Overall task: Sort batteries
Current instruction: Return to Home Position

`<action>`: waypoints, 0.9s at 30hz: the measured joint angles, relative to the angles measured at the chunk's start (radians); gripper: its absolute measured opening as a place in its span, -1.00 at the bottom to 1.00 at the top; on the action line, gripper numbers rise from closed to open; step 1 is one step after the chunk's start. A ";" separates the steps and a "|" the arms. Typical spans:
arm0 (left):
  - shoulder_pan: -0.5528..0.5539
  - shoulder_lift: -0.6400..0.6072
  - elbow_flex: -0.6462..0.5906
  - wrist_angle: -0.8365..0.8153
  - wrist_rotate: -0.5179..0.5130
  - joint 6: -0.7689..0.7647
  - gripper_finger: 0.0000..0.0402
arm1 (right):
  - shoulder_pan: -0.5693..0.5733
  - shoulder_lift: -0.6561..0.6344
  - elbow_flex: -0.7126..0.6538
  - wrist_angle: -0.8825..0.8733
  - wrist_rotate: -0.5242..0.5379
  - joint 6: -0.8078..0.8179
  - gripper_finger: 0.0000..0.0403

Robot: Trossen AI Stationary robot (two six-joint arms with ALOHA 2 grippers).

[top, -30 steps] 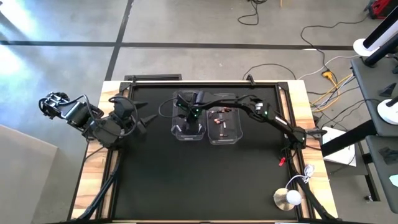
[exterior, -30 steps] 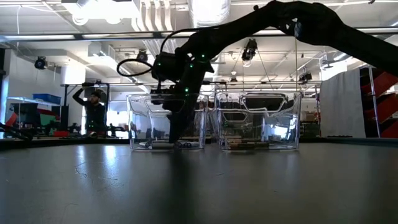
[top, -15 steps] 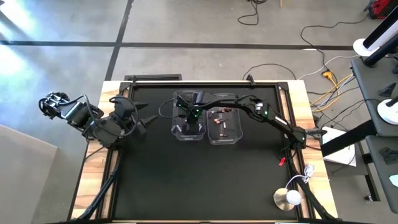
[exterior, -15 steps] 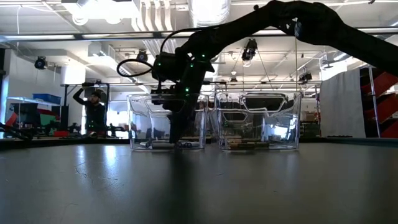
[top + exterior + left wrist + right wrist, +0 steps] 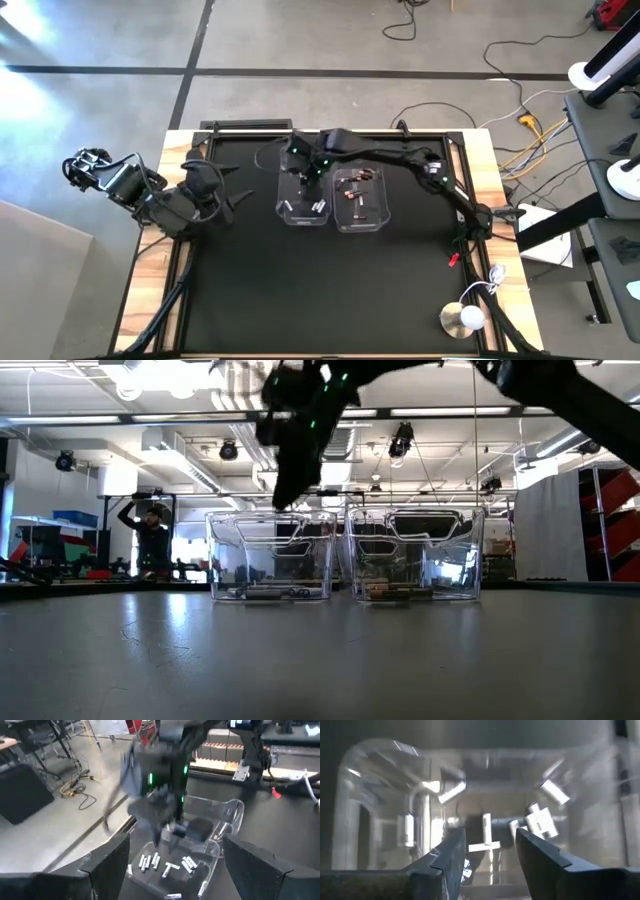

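Two clear plastic bins stand side by side on the black mat. The left bin has silvery-white batteries lying on its floor; they also show in the left wrist view. The right bin has dark batteries with copper-red ends. My right gripper is open and empty, raised above the left bin, fingers pointing down. My left gripper is open and waits near the table's left edge, facing the bins.
A small red clip-like piece and a white round object lie near the table's right edge. Wooden borders frame the black mat. A person stands in the room far behind the table.
My right gripper has risen up out of the left bin and now stands above its rim, shifted a little toward the far edge. The silvery batteries on the bin's floor, covered by it before, now show.
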 joint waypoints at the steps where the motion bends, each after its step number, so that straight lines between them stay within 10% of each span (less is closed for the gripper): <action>1: 0.000 0.000 0.000 0.009 0.001 -0.009 0.46 | 0.000 -0.027 0.001 0.005 0.000 0.000 -0.17; 12: 0.014 0.026 0.000 0.349 0.259 0.174 0.46 | 0.022 -0.322 -0.151 0.281 0.002 -0.014 -0.34; 27: 0.318 0.120 -0.125 0.725 0.835 0.293 0.46 | 0.079 -0.769 -0.988 1.005 -0.004 0.062 -0.68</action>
